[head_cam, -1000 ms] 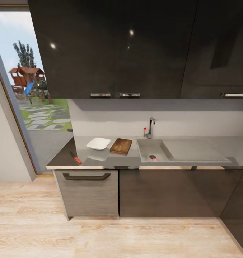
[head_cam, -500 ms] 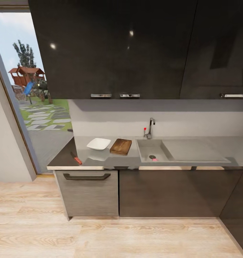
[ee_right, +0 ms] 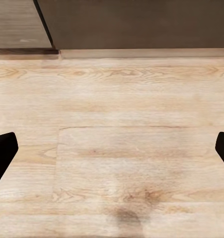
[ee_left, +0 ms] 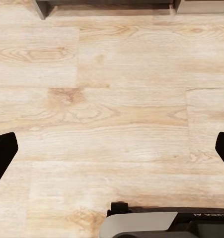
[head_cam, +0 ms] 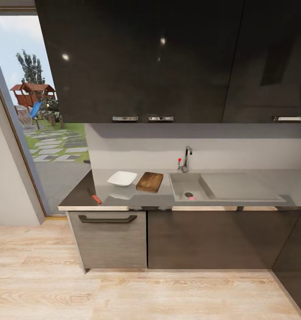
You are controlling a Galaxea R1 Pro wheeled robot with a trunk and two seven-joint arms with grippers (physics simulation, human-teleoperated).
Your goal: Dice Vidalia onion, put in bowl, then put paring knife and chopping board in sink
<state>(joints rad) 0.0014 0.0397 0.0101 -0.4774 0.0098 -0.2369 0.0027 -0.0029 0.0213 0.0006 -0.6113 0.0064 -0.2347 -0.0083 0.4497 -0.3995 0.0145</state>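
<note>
While the robot stands back from the kitchen run, the head view takes in the glossy dark grey countertop (head_cam: 79, 195) over grey cabinet fronts (head_cam: 110, 240). At its left front edge lies the paring knife (head_cam: 94, 196), slim, with a dark blade and a red handle, lying at a slant. Farther back sits the bowl (head_cam: 122, 178), white, shallow and square with flared sides and rounded corners. Just beside it, toward the sink, lies the chopping board (head_cam: 150, 181), a brown wooden slab with rounded corners. The sink (head_cam: 179, 184) is a matte grey rectangular basin with a flat drainboard (head_cam: 241, 186) and an angular chrome tap (head_cam: 186, 158) bearing a red knob. Near the round drain (head_cam: 188, 194) a small pale pinkish object rests on the basin floor; whether it is the Vidalia onion cannot be told.

Left gripper (ee_left: 112, 153): fingers spread wide, nothing between them, over light wooden floor (ee_left: 112, 99). Right gripper (ee_right: 112, 153): likewise wide and empty, above the floor.
</note>
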